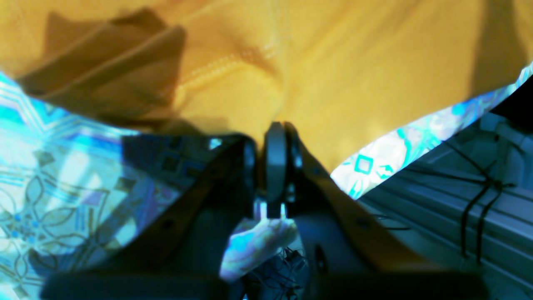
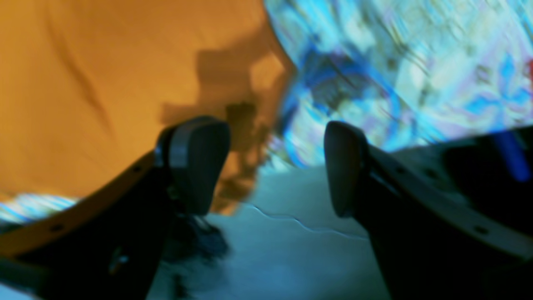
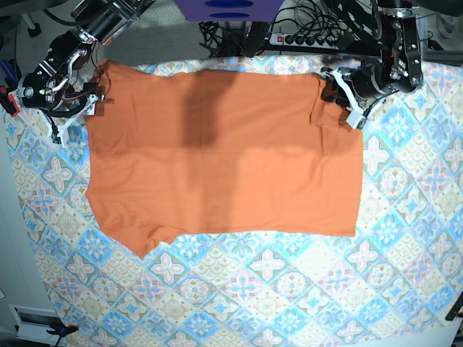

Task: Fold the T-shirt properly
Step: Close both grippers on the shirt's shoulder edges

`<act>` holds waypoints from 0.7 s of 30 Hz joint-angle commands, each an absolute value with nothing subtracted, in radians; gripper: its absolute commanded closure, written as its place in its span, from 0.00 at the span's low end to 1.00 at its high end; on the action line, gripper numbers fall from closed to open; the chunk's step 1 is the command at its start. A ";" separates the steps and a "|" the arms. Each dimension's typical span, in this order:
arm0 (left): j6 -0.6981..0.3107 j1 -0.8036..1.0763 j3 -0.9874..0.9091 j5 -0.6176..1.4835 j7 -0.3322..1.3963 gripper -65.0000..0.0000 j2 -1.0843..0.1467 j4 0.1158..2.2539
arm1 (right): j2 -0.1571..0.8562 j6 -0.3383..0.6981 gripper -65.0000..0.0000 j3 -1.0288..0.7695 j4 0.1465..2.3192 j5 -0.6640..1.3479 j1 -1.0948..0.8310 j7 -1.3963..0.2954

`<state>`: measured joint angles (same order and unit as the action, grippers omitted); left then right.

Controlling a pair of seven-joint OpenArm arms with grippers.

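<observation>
- On the tile-patterned cloth covering the table, the plain orange T-shirt lies flat.
- At two o'clock, left claw pinches its fabric.
- At ten o'clock, right claw gapes, holding nothing.

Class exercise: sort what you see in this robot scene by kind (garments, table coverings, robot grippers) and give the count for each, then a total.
Garments: 1, the orange T-shirt
Table coverings: 1, the patterned tile cloth
Robot grippers: 2, the left gripper and the right gripper
Total: 4
</observation>
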<state>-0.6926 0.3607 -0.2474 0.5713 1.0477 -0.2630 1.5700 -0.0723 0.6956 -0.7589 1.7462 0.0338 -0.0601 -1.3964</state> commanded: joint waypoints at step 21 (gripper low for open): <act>-0.698 0.360 -0.249 0.579 1.041 0.95 -0.277 1.584 | 0.050 0.698 0.40 -0.679 1.721 0.704 -0.171 -1.396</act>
<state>-0.6930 0.3626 -0.2455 0.5709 1.0481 -0.2661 1.5700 0.0334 0.6960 -0.6704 1.7092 0.6888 -0.1753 -1.4094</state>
